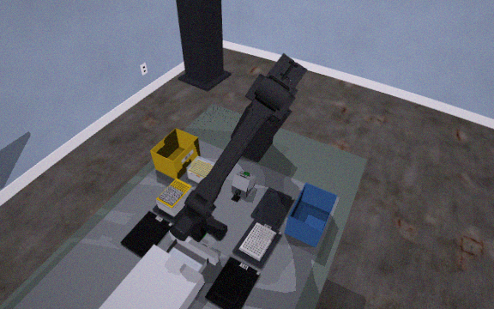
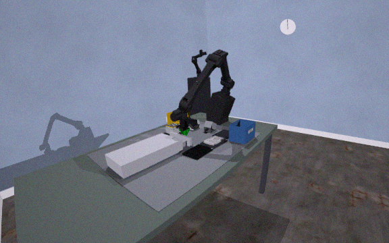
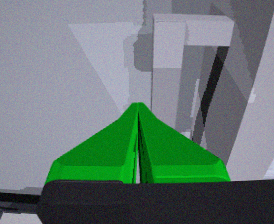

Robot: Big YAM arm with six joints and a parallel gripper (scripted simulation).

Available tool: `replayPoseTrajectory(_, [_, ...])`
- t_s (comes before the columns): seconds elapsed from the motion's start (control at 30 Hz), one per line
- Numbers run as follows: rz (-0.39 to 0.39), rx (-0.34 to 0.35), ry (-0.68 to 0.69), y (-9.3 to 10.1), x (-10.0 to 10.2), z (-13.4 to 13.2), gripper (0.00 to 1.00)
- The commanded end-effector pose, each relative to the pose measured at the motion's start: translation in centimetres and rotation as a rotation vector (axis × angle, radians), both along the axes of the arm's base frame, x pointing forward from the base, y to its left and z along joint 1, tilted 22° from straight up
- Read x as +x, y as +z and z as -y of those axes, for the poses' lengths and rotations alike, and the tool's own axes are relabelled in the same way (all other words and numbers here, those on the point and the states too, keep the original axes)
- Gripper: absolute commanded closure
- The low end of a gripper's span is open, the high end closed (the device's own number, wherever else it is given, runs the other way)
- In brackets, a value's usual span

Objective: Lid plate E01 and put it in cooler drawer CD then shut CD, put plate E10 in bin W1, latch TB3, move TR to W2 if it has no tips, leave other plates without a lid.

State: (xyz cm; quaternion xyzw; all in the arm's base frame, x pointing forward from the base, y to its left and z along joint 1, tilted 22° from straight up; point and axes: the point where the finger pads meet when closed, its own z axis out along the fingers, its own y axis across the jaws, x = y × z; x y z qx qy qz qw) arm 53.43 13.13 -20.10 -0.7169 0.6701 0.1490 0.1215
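1. The black six-joint arm (image 1: 247, 137) reaches down from its base toward the near end of the grey mat (image 1: 101, 266), which lies on the green surface (image 2: 56, 199).
2. The tool (image 3: 138, 137), with green fingers, is pinched to its narrowest, the two tips meeting in a point with nothing between them.
3. In the wrist view the tool points at pale grey stepped parts of the long white box-shaped cooler (image 2: 140, 153); its front (image 1: 195, 253) lies just below the tool in the top view.
4. Whether the tool touches the cooler front cannot be told.
5. The white assay plate with a grid of wells (image 1: 257, 240) lies flat in a black nest, well to the side of the tool and just beside the blue open-topped bin (image 1: 311, 215).
6. The clear assay plate cannot be made out in any view.
7. The yellow open-topped bin (image 1: 174, 152) stands upright at the far side of the mat.
8. Just beside it sits a pale tip box with a yellowish top (image 1: 200, 168), and nearer the tool a yellow-rimmed tip rack with a grid of tips (image 1: 173, 193).
9. A small grey block carrying the green key (image 1: 244, 174) stands near the arm's forearm, apart from the tool.
10. Empty-looking black nests (image 1: 146, 233) (image 1: 231, 287) flank the cooler front.
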Motion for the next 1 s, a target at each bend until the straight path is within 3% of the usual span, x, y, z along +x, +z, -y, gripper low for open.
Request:
replayPoseTrajectory(0.0, [0.086, 0.012, -0.015, 1.9, 4.1, 0.8, 1.00])
replayPoseTrajectory(0.2, [0.086, 0.012, -0.015, 1.9, 4.1, 0.8, 1.00])
replayPoseTrajectory(0.27, [0.046, 0.007, -0.016, 0.9, 3.3, 1.0, 1.00])
replayPoseTrajectory(0.97, [0.053, 0.008, -0.017, 1.0, 6.0, 0.9, 1.00])
